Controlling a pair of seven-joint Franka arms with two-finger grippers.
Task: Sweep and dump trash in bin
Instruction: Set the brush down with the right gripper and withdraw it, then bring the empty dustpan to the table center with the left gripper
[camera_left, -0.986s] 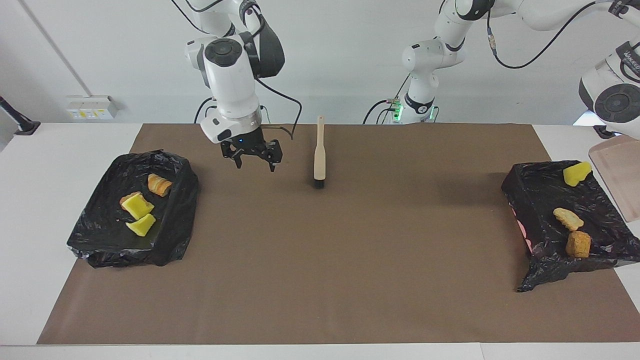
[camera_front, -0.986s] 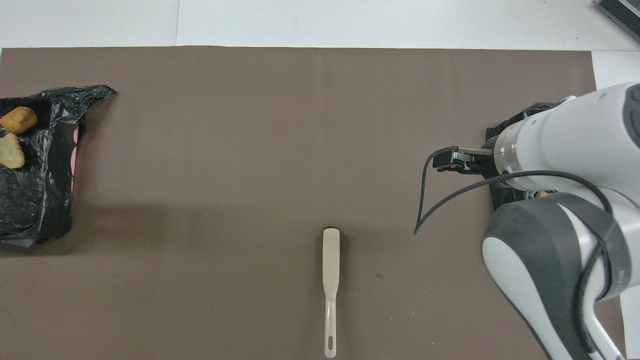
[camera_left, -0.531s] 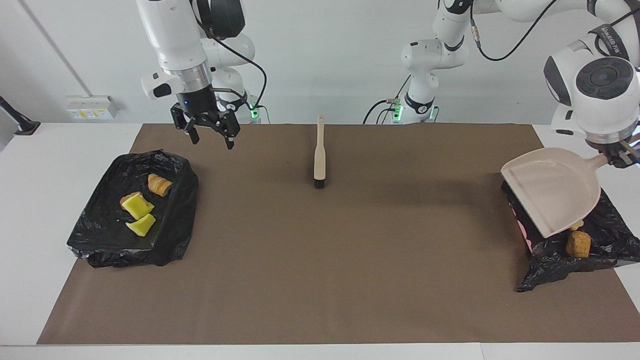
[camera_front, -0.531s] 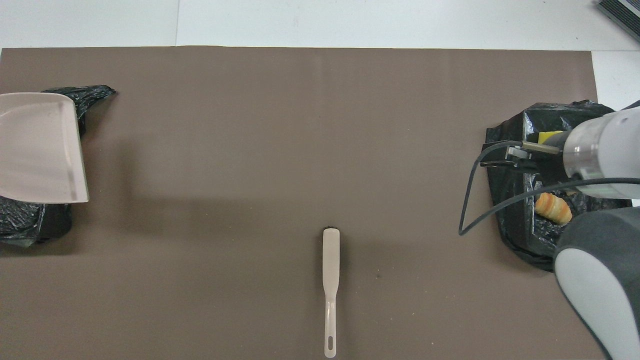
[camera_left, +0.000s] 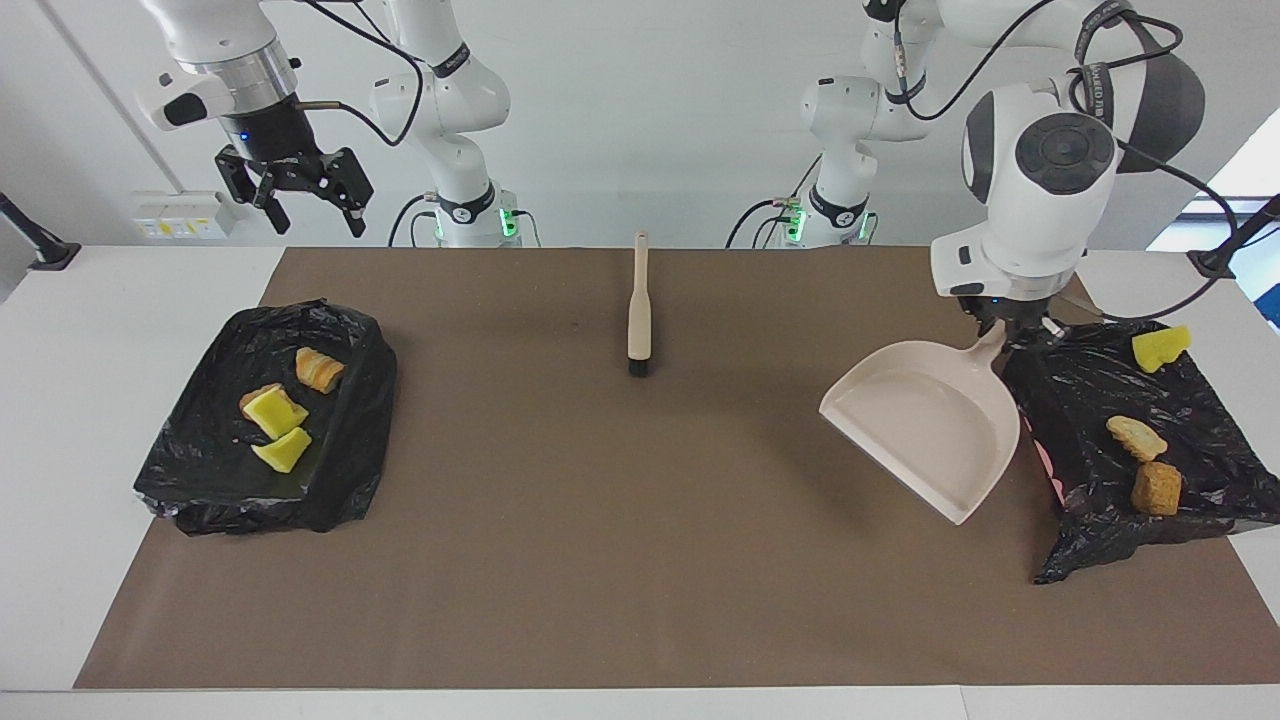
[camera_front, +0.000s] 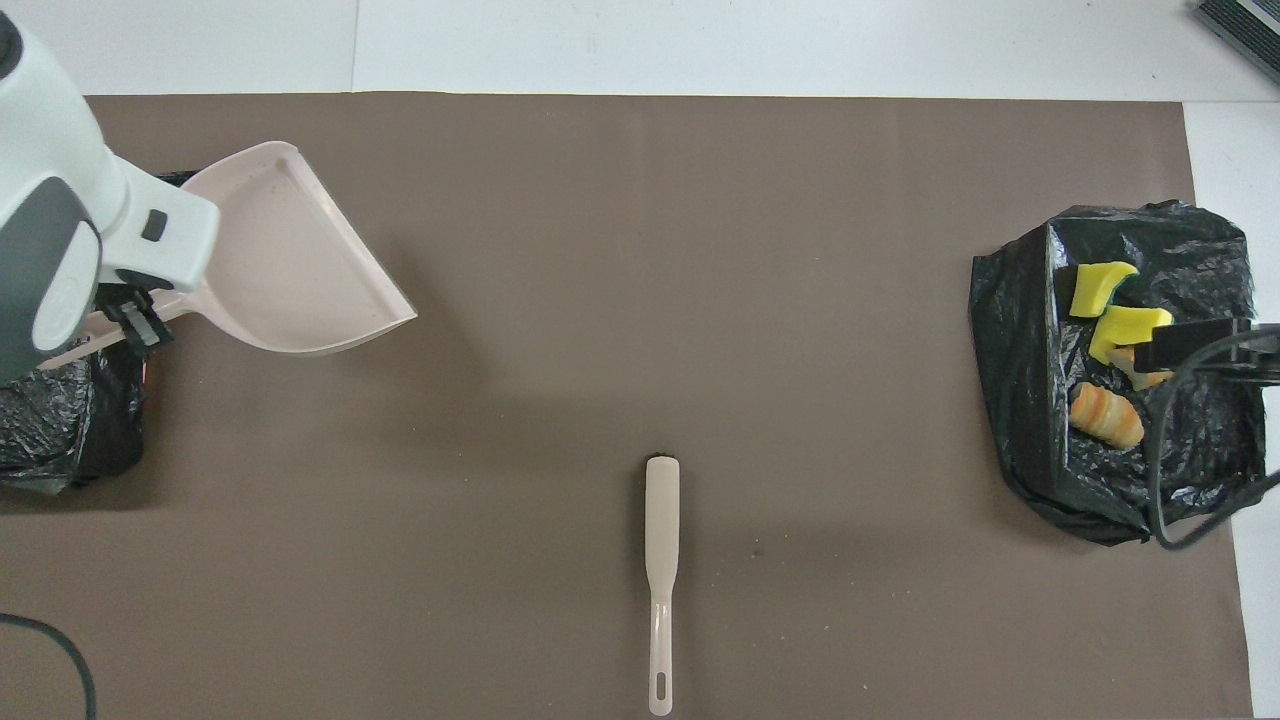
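Seven trash pieces (camera_left: 1137, 437) in facing view, bin (camera_left: 1180, 455) cropped overhead

White arms (camera_left: 1040, 190), grey joint caps, black cables, black tools.

Both views are bright and evenly lit from above, with no harsh contrast. Shadows are soft-edged: a broad faint one lies on the brown mat (camera_left: 640, 480) under the raised dustpan (camera_left: 925, 425), and in the overhead view it spreads as a dim band below the pan. The brush (camera_left: 638, 310) casts only a thin dark line at its bristle end. The black bin liners (camera_left: 270, 420) carry small specular glints on their wrinkles. A window at the facing view's right edge is blown out to white. Focus is sharp across the desk (camera_left: 60, 420); straight edges bow slightly.
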